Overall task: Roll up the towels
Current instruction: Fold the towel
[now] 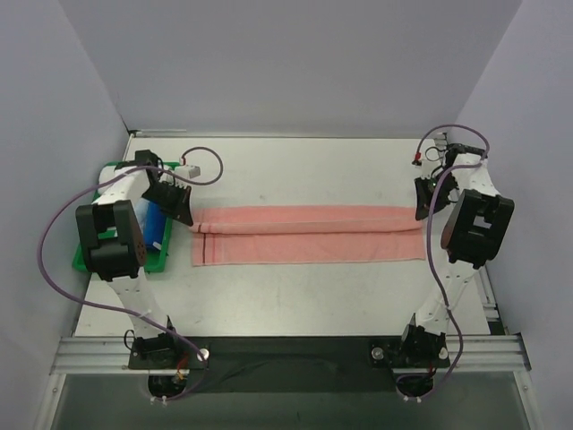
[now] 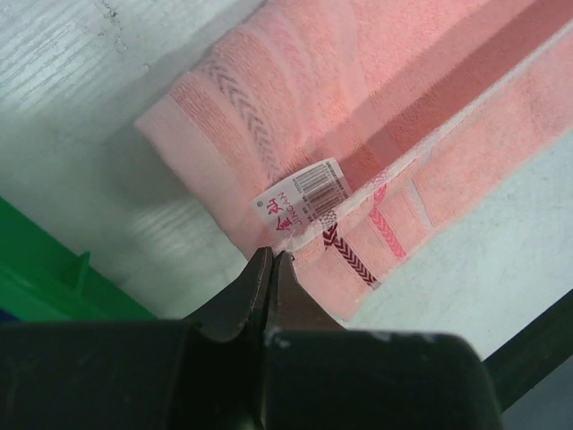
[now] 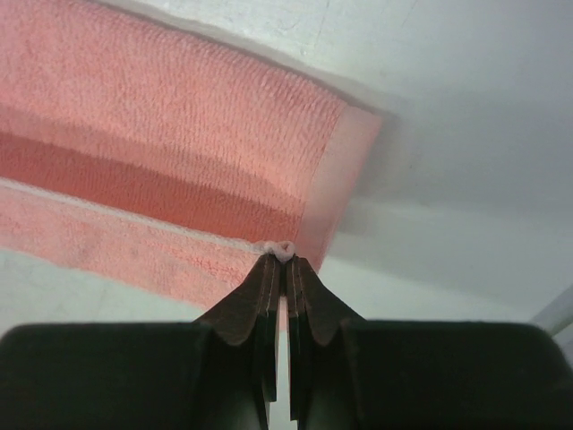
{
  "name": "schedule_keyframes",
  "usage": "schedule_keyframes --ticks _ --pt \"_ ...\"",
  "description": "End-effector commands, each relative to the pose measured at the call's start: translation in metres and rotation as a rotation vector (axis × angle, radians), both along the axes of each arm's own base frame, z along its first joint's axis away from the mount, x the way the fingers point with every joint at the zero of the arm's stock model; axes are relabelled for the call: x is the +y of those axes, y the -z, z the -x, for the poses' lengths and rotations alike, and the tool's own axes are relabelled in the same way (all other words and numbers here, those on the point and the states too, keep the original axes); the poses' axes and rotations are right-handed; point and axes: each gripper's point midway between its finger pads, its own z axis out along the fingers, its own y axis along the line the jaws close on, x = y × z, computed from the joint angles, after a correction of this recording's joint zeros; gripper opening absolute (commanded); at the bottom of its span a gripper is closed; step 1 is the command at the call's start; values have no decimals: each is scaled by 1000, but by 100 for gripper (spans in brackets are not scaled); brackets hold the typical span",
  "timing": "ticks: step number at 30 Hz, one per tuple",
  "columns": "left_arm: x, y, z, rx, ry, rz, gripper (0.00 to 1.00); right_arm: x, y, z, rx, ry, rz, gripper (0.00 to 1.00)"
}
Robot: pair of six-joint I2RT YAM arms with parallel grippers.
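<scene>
The salmon pink towel (image 1: 304,235) lies flat across the middle of the table as a long strip, with its far half folded over toward the near edge. My left gripper (image 1: 183,213) is shut on the towel's left end; in the left wrist view its tips (image 2: 271,255) pinch the hem beside a white label (image 2: 304,199). My right gripper (image 1: 421,210) is shut on the right end; in the right wrist view its tips (image 3: 285,260) hold a small bunch of the hem of the towel (image 3: 179,179). The light blue towel (image 1: 158,226) sits rolled in the green bin.
A green bin (image 1: 88,257) stands at the left of the table under my left arm; its corner shows in the left wrist view (image 2: 40,278). White walls close in the back and both sides. A metal rail (image 1: 286,345) runs along the near edge.
</scene>
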Motion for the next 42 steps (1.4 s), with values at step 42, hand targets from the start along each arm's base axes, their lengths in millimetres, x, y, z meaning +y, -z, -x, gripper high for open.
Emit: schedule_keyframes --ticks 42 --pt "2 23 79 94 108 -51 0 -9 -37 45 19 -113 20 0"
